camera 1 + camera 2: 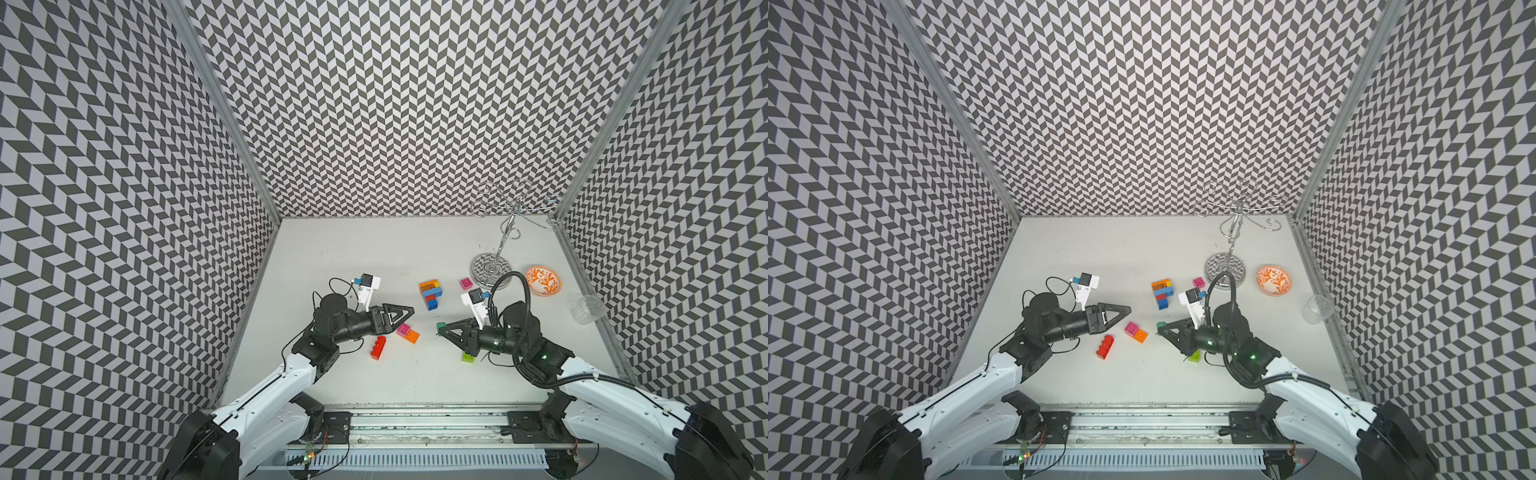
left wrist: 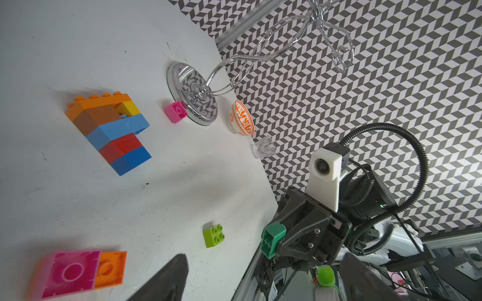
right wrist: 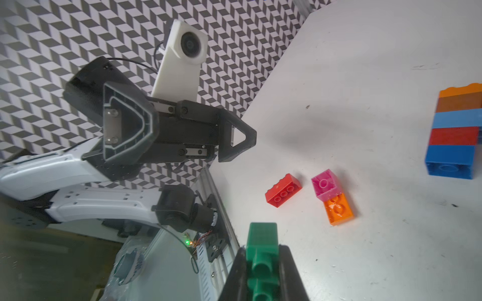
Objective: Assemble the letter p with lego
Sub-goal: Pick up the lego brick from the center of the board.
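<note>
Directions are by the clock, read in a top view with 12 at the back wall and the joined stack (image 1: 430,293) as the centre. This stack lies on its side on the pale table (image 1: 353,257), near the middle. Orange, brown and yellow bricks are at its 12 end, then light blue, red and blue toward 6.

The right gripper (image 1: 443,331) is clamped on 1 green brick (image 3: 262,237), above the table at about 6 o'clock and apart from the stack. The left gripper (image 1: 406,312) is at 8 o'clock, its fingers spread apart with nothing between them.

Near its tip, at 7 o'clock, 1 pink brick (image 1: 402,330) and 1 orange brick (image 1: 412,336) lie touching, both hollow side up. A red brick (image 1: 379,346), oblong, lies near them at their 8 o'clock. A lime brick (image 1: 468,357) is at 5 o'clock, partly under the right gripper. A second pink brick (image 1: 466,283) is at about 3 o'clock, just beside the base of a metal stand (image 1: 490,266). Further toward 3 o'clock are a bowl (image 1: 543,281) with orange pattern and a clear cup (image 1: 590,309).
</note>
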Motion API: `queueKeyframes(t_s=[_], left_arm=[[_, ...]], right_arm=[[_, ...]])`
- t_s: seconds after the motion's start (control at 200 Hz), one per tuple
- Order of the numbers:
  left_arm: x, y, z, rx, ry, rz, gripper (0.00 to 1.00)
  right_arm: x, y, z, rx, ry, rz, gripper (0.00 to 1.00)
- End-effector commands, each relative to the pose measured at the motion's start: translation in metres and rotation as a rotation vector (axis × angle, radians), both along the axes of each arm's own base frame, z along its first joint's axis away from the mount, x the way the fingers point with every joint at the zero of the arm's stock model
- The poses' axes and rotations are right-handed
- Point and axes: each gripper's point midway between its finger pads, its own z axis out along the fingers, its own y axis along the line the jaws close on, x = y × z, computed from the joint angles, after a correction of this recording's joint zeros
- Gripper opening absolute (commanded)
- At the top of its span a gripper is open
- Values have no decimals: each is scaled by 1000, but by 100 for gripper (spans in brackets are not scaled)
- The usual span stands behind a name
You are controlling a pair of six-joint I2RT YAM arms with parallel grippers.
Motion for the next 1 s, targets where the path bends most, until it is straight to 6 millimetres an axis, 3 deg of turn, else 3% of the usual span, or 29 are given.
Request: queueKeyframes(t_s=[0.0,0.185,0.3,0.506,0.756,0.866,0.997], left_arm=[[-7,1,3,2,10,-24,85],[-19,-1,9,-52,-64,-67,70],[-32,-6,20,-129,-74,-138,67],[-51,-21,31,-205,-50,-242,65],[-64,-37,29,-192,-56,-280,47],[-62,-38,24,-177,-58,-262,47],[-61,-39,22,-172,-64,-255,56]], right_arm=[[-13,10,33,138,-53,134,0],[-31,13,41,218,17,284,0],[-40,14,46,238,21,341,0],[-36,15,45,222,24,322,0],[-36,16,50,247,23,332,0],[-36,17,53,255,23,337,0],[-38,17,53,257,26,345,0]])
